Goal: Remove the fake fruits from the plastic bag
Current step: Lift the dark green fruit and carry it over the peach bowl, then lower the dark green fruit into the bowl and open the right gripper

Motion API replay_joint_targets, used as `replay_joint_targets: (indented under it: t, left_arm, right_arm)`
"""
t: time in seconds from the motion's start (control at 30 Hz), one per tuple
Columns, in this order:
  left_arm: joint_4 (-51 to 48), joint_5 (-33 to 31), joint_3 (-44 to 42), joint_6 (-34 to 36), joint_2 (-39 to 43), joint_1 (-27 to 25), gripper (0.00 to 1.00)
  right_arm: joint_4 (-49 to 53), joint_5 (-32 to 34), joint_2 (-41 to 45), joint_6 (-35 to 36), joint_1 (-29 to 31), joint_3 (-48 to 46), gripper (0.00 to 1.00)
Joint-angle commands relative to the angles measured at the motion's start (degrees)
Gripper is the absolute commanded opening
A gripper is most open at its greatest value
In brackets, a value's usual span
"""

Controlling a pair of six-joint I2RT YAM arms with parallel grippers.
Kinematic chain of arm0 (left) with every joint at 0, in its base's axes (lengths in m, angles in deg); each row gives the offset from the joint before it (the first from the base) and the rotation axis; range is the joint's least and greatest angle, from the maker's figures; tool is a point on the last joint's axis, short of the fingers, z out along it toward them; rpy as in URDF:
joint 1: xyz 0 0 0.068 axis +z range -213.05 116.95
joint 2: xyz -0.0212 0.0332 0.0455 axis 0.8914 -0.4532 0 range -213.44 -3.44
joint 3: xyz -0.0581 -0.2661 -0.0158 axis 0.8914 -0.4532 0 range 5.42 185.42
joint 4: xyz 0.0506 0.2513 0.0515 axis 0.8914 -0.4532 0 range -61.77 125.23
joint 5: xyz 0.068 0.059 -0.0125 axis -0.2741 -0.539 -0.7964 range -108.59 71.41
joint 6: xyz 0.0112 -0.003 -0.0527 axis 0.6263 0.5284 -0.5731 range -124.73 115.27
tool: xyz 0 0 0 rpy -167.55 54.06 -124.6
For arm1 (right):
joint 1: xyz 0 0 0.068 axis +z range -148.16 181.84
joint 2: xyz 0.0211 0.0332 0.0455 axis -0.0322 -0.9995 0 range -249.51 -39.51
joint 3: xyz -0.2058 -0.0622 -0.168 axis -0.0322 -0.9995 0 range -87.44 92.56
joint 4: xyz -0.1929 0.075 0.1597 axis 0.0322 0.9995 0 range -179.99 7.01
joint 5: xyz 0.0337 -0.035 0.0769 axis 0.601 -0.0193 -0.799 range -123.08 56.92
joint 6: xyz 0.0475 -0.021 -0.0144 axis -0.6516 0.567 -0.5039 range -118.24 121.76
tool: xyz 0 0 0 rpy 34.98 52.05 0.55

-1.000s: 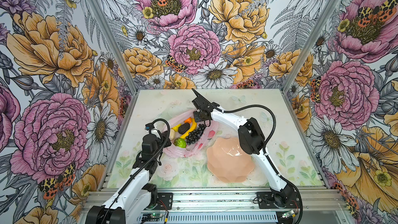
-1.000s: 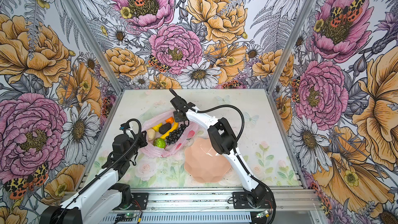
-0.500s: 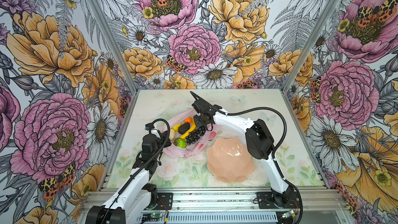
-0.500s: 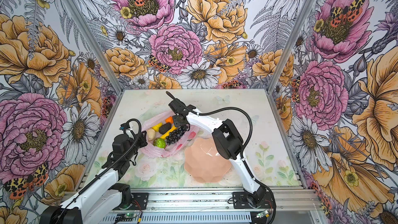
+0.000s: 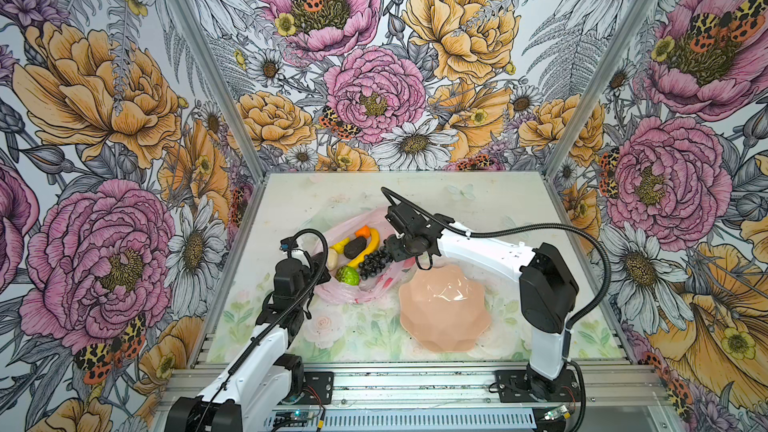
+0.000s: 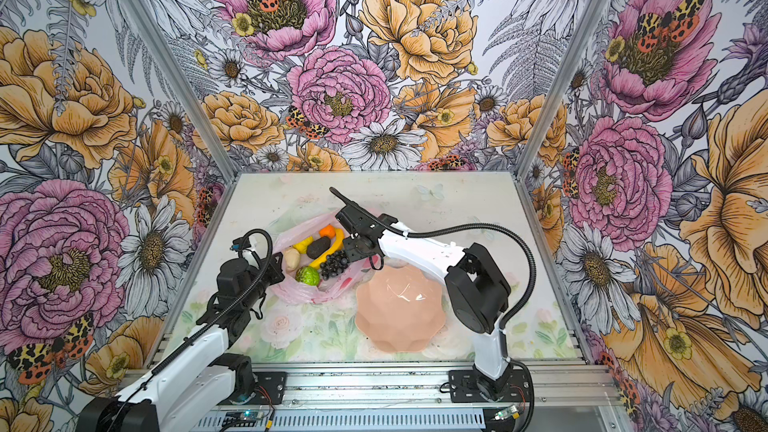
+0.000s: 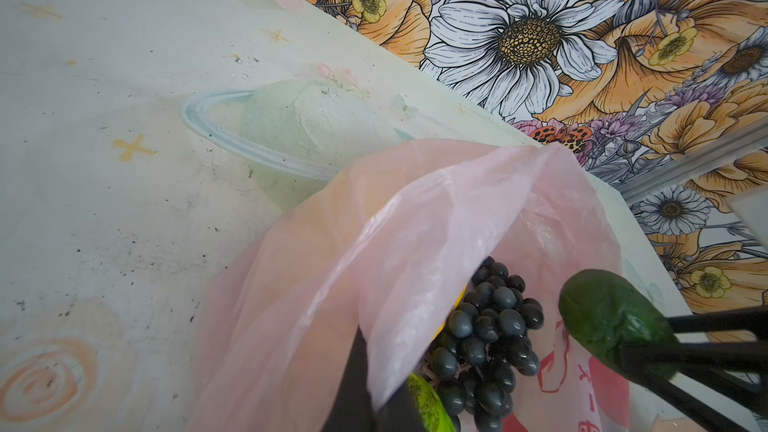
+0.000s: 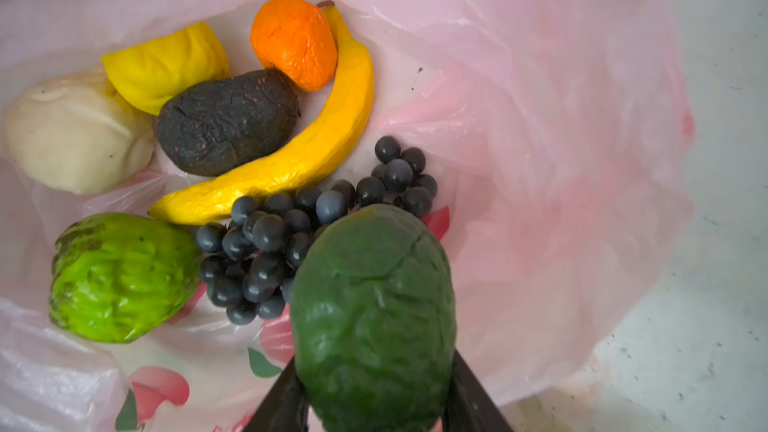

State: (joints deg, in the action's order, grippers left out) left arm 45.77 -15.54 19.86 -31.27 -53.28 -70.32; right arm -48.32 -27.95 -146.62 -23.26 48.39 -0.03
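The crinkly pink bag (image 5: 358, 289) lies open, holding a banana (image 8: 316, 147), orange (image 8: 295, 39), lemon (image 8: 166, 64), black lump (image 8: 228, 122), whitish lump (image 8: 75, 135), lime-green fruit (image 8: 120, 276) and grapes (image 8: 266, 251). A dark green avocado (image 8: 374, 309) sits raised just above the grapes.

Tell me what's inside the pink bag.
Inside the bag: banana, grapes, orange, lemon, black fruit, whitish lump, lime-green fruit. Right pincer grips a green avocado over them. Anything beneath them is hidden.

Both top views look steeply down from high above the front rail onto the whole table (image 5: 498, 209), side by side and nearly alike. Each wrist view sits close to the plastic bag (image 8: 540, 76), the right facing into its mouth, the left looking across its rim, and both show the grape bunch (image 7: 486, 338).
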Motion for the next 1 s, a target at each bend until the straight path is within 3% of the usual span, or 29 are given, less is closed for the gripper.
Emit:
replay_joint_targets:
  t: [0.0,0.37,0.63,0.97]
  left_arm:
    - [1.58,-0.67,-0.73,1.06,0.54,0.53,0.00]
    - [1.67,-0.64,-0.72,1.14,0.28,0.48,0.00]
    - [1.76,-0.43,-0.70,1.14,0.01,0.42,0.00]
    - [2.10,-0.19,-0.57,1.03,-0.43,0.41,0.00]
  right_arm:
    - [1.63,0.12,5.41,-1.33,0.29,-3.65,0.46]
    - [14.47,-1.76,15.02,-3.96,2.08,-14.25,0.44]
    - [26.02,-1.82,15.65,-5.23,5.46,-16.13,0.43]
    - [30.50,-5.12,16.64,-5.93,6.04,-18.75,0.42]
